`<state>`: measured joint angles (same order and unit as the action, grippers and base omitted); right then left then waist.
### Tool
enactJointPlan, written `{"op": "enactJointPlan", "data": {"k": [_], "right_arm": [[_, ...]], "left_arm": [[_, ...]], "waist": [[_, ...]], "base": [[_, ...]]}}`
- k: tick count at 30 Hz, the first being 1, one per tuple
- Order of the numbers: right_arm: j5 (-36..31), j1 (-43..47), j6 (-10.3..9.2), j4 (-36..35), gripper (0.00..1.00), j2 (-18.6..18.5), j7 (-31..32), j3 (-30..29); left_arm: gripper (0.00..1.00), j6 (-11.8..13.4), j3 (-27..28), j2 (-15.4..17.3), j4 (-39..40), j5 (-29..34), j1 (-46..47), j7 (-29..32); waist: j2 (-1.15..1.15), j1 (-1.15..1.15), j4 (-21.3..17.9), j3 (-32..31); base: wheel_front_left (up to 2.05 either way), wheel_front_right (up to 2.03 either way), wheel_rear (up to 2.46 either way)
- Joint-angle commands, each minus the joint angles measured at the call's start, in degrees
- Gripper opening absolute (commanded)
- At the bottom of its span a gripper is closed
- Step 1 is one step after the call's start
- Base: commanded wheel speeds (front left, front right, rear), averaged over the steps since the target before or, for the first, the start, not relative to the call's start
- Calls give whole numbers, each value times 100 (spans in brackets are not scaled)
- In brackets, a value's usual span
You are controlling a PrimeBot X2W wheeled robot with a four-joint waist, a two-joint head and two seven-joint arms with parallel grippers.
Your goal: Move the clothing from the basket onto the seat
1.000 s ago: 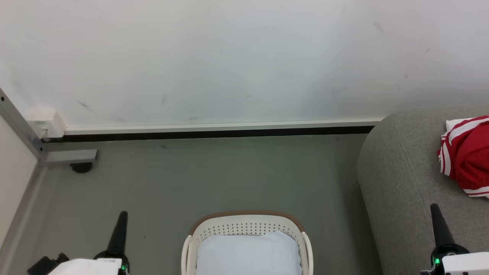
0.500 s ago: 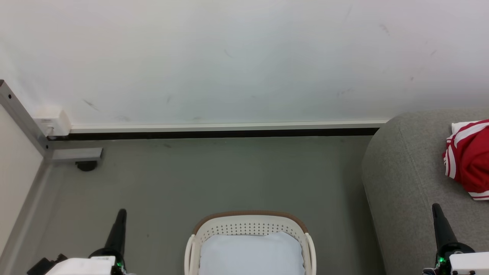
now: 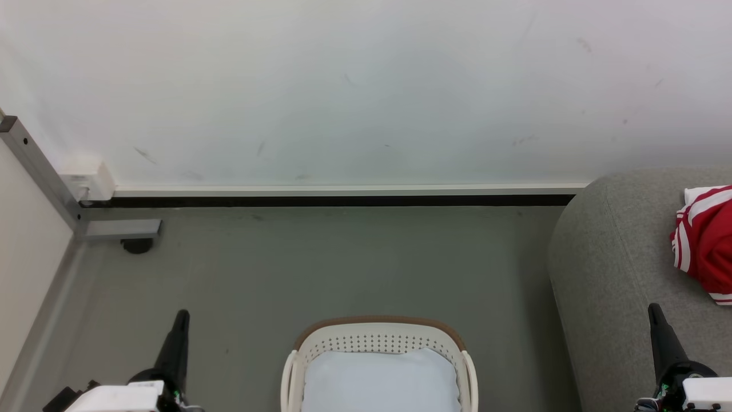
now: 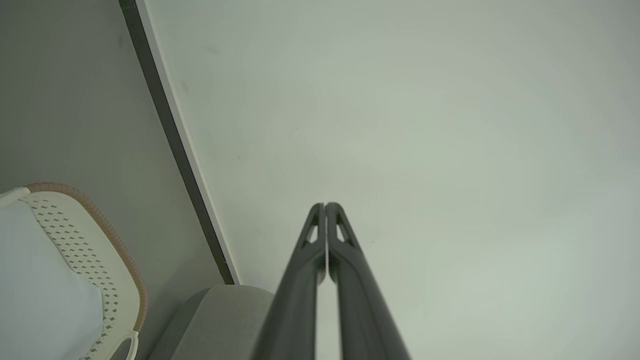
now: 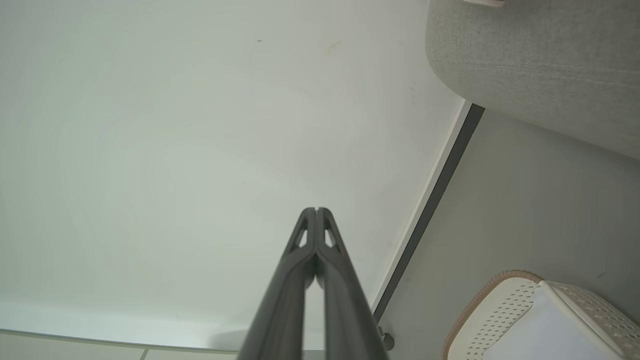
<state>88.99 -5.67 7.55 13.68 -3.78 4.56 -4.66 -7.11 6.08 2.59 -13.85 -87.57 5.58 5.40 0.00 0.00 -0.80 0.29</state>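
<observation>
Head view, with both wrist views. The clothing (image 3: 706, 246), a crumpled bundle of bright red thin fabric with white stripes, lies on the seat (image 3: 612, 274), a large rounded form in light grey woven upholstery on your robot's right. The bundle sits ahead and to the right of the right gripper (image 3: 653, 309), its long axis running roughly far to near, and the picture's edge cuts off its right part. The right arm is plainly the nearer one, and the left gripper (image 3: 182, 317) stands well apart across the grey floor (image 3: 366, 257).

Between the two grippers sits the basket (image 3: 377, 327), oval, cream-white perforated plastic with a brown rim. It holds a pale flat cushion pad (image 3: 380, 380), and no red fabric shows on it. Its near part runs off the bottom edge, so you cannot tell whether a garment remains there.

Each gripper has its two long dark fingers pressed together tip to tip. Both point at the white wall (image 3: 366, 86), pinch nothing and touch nothing. Judged from this, the transfer looks complete or nearly so.
</observation>
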Motion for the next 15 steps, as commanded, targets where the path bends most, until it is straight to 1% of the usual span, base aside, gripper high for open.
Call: {"op": "enactJointPlan", "data": {"k": [1,10,15], "right_arm": [[96,-55,-11,15,0,-4,24,-39],[398,-71,-12,34,0,17,124,-96],[426,-72,-12,38,0,23,129,-108]], "left_arm": [[0,-48,31,49,-5,-124,67,24],[0,-52,58,50,-26,-458,89,123],[0,-50,59,49,-29,-517,92,138]], "waist": [[0,0,9,-1],[0,0,68,-10],[0,0,80,-11]], "base": [[0,0,0],[0,0,0],[0,0,0]]}}
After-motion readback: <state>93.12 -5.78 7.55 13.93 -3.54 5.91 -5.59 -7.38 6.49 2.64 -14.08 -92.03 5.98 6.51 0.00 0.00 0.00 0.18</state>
